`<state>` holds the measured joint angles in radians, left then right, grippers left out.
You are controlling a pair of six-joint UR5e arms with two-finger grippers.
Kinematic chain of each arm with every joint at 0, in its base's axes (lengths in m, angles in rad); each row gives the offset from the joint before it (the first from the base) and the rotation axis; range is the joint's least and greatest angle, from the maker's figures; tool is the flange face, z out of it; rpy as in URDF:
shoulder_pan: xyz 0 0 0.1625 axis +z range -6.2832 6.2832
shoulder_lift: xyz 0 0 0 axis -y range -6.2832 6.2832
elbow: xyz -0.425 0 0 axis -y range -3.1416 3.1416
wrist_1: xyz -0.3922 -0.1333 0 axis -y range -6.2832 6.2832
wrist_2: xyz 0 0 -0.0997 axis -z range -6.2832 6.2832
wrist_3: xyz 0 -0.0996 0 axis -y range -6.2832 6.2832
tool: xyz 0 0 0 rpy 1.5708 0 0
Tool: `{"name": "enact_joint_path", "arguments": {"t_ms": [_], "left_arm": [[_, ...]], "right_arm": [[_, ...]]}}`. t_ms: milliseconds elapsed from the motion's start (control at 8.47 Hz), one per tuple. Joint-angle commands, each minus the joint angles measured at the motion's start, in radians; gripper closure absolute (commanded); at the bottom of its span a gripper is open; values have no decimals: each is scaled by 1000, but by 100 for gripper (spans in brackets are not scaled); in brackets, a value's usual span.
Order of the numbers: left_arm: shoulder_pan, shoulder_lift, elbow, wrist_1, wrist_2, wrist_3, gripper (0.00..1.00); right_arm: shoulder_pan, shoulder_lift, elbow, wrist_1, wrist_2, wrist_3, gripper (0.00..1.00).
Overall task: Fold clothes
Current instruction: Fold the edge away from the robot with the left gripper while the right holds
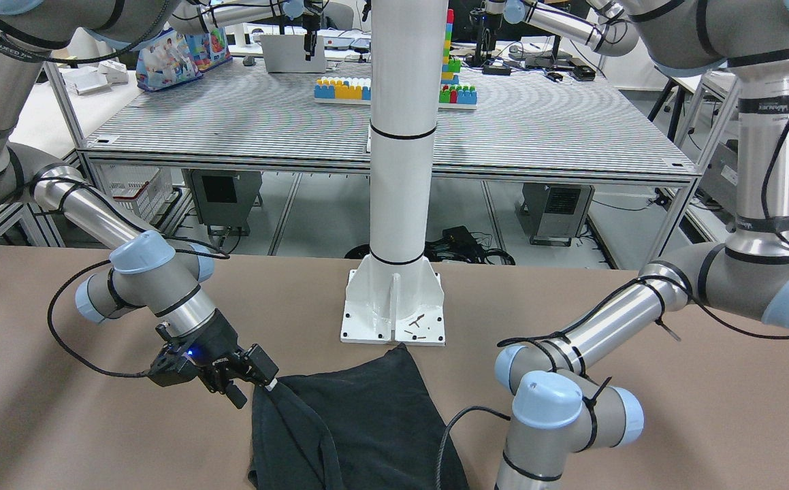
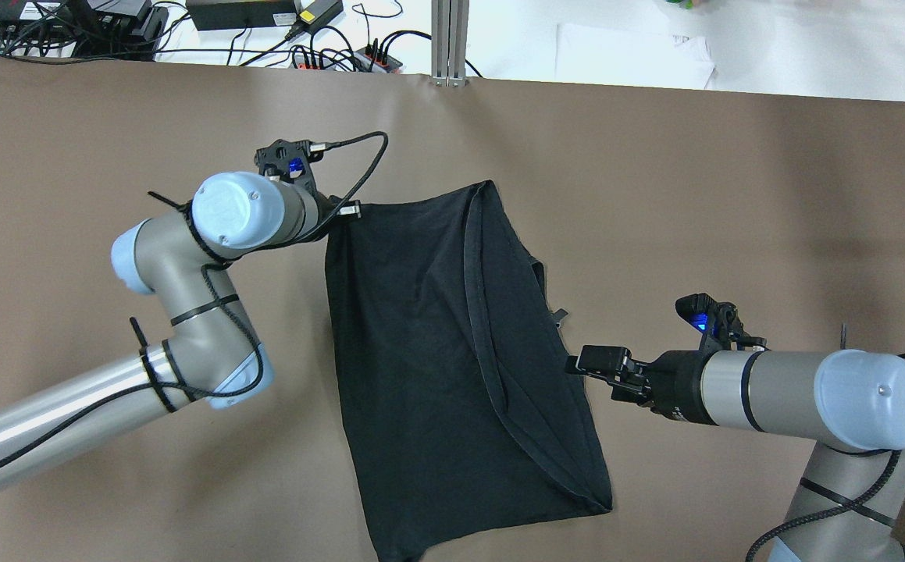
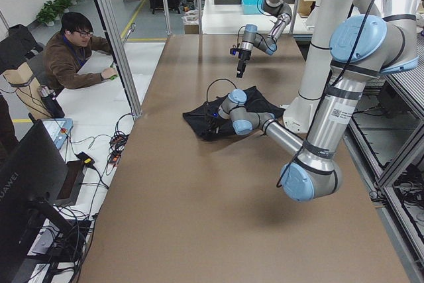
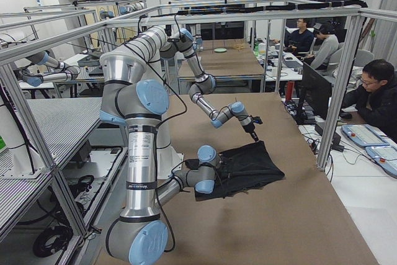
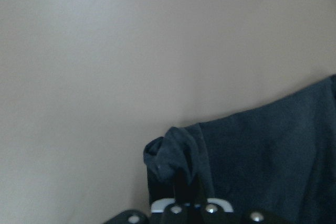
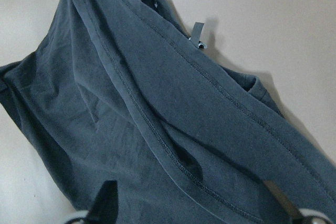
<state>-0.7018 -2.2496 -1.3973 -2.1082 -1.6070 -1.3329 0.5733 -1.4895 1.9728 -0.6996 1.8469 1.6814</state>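
The left fingers clamp a corner of the black garment; the right fingers gape wide, empty, at its edge on the bench.

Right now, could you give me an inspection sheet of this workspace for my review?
Surface: brown table, no stains seen.
Job's things: black garment, lying partly folded, hems showing.
Clutter: only a few small dark metal pieces on the white pillar base.
Hands: left hand shut on the garment's far corner; right hand open at its right edge.
Cables: black cables strapped along both arms; plug strip past the far edge.
Surroundings: seated person at a side desk; toy bricks on the table behind.
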Motion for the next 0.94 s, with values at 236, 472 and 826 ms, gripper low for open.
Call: {"name": "enact_joint_path", "arguments": {"t_ms": [236,472,826], "left_arm": [[-68,-272,305,-10,-17,70,100],[-65,-275,314,-18,-4,70,100],[-76,-271,302,-78,-5,78,0]], "right_arm": [[-1,-5,5,0,-14,0,6],[0,-5,3,-1,-14,0,6],[-4,9,9,5,-5,-20,6]]}}
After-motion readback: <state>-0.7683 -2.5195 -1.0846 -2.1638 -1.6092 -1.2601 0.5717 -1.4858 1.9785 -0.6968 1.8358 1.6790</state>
